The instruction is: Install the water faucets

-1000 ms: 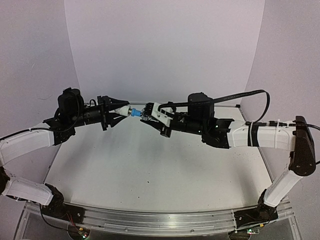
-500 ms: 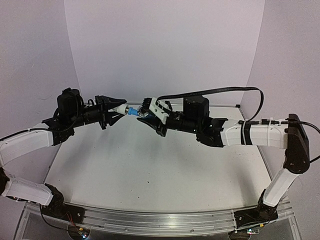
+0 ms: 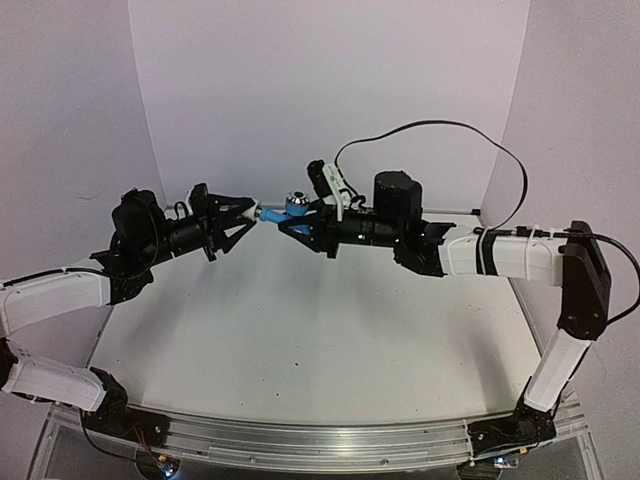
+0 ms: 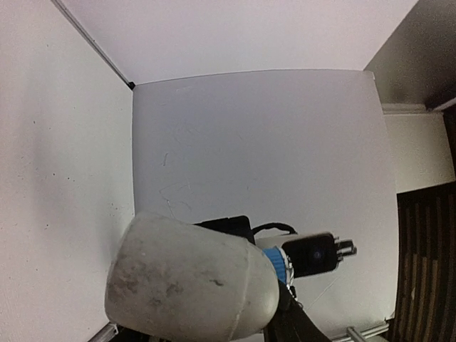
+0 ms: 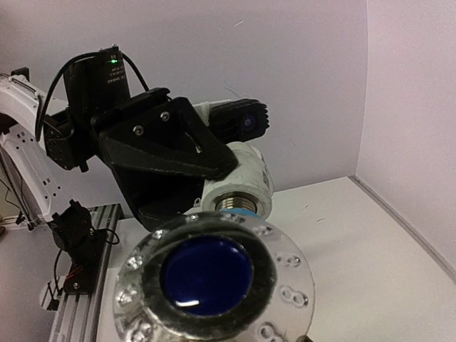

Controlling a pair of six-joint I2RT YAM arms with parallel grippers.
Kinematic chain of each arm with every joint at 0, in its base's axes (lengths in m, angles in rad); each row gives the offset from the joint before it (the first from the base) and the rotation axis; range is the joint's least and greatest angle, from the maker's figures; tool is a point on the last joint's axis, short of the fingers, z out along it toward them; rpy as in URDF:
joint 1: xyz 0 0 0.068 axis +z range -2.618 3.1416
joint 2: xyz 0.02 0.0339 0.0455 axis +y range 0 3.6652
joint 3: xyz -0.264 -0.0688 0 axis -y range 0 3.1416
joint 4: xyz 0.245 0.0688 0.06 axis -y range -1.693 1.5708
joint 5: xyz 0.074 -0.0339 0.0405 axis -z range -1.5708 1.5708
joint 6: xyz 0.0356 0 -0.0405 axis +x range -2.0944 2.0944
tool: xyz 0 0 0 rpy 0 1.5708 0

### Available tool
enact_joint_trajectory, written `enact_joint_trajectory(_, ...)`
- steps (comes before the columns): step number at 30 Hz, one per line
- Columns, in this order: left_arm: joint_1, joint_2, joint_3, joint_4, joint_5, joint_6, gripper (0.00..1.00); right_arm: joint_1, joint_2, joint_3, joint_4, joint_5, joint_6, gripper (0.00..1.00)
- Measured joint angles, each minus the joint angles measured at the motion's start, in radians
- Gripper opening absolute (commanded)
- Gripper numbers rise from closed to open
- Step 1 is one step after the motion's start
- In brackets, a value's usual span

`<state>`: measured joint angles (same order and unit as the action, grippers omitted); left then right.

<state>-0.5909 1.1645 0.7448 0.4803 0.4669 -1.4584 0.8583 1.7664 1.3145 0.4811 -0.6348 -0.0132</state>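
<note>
Both arms meet in mid-air above the back of the table. My left gripper [image 3: 238, 213] is shut on the white cylindrical fitting [image 3: 249, 212], which shows large in the left wrist view [image 4: 189, 278]. My right gripper [image 3: 312, 215] is shut on the bright-blue tap [image 3: 274, 215], whose round greyish end [image 3: 297, 201] points up. In the right wrist view that round end, with a dark blue centre [image 5: 210, 281], sits just in front of the fitting's metal threaded mouth [image 5: 237, 201]. The tap's blue stem [image 4: 276, 265] touches the fitting's end. My left gripper's black fingers [image 5: 160, 146] clamp the fitting.
The white table [image 3: 300, 330] lies below both arms, walled by white panels at the back and sides. An aluminium rail [image 3: 300, 440] runs along the front edge. The right arm's black cable [image 3: 430, 130] arches high above its wrist.
My right gripper has rolled, turning the tap's round end upward. My left gripper has turned slightly with the fitting. The right arm's cable has arched higher.
</note>
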Motion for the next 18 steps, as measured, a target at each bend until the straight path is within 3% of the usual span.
enact_joint_trajectory(4, -0.008, -0.002, -0.016, 0.02, 0.001, 0.048, 0.01, 0.003, -0.007, 0.011, -0.053, 0.002, -0.016, 0.0)
enact_joint_trajectory(5, -0.006, -0.002, -0.02, 0.018, 0.0, 0.045, 0.05, 0.013, -0.011, 0.018, -0.086, 0.029, -0.047, 0.0)
enact_joint_trajectory(7, -0.004, -0.002, -0.026, 0.017, -0.001, 0.035, 0.31, 0.035, -0.022, 0.027, -0.14, 0.087, -0.096, 0.0)
enact_joint_trajectory(8, -0.003, -0.001, -0.027, 0.017, -0.002, 0.032, 0.51, 0.042, -0.025, 0.033, -0.162, 0.112, -0.108, 0.0)
enact_joint_trajectory(10, -0.001, 0.001, -0.026, 0.018, 0.0, 0.046, 0.79, 0.053, -0.028, 0.043, -0.185, 0.145, -0.117, 0.0)
enact_joint_trajectory(11, -0.003, 0.001, -0.026, 0.015, 0.005, 0.059, 0.91, 0.057, -0.029, 0.045, -0.191, 0.151, -0.114, 0.0)
enact_joint_trajectory(12, -0.008, 0.001, -0.027, 0.01, 0.011, 0.076, 0.97, 0.06, -0.029, 0.045, -0.198, 0.153, -0.097, 0.0)
enact_joint_trajectory(18, -0.021, -0.077, -0.076, -0.018, 0.004, 0.215, 0.99, 0.001, -0.033, 0.035, -0.203, 0.059, 0.18, 0.0)
